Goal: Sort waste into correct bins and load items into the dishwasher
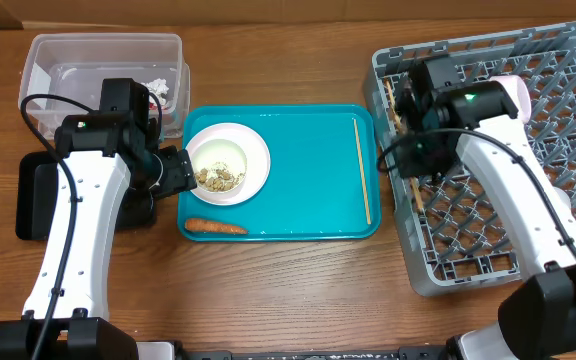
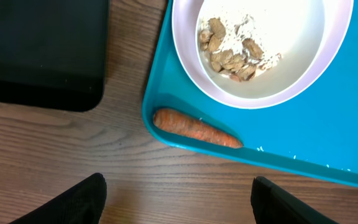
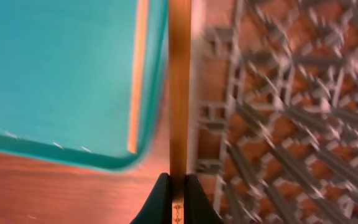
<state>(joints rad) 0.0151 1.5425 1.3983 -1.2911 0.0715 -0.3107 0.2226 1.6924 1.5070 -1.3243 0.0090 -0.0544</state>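
Note:
A white bowl (image 1: 230,160) with beige food scraps (image 1: 218,180) sits on the teal tray (image 1: 308,190). A small orange carrot (image 1: 215,227) lies at the tray's front left. My left gripper (image 1: 175,170) is open and empty beside the bowl. In the left wrist view it (image 2: 179,202) hangs over bare wood in front of the carrot (image 2: 194,127) and the bowl (image 2: 303,68). My right gripper (image 3: 179,186) is shut on a wooden chopstick (image 3: 179,87) over the left edge of the grey dish rack (image 3: 291,118). A second chopstick (image 1: 362,170) lies on the teal tray.
The clear tub (image 1: 58,60) at the back left holds white tissue (image 1: 158,88). The black tray (image 1: 36,195) lies left of the teal tray, partly under my left arm. A white cup (image 1: 513,92) sits in the rack (image 1: 528,150).

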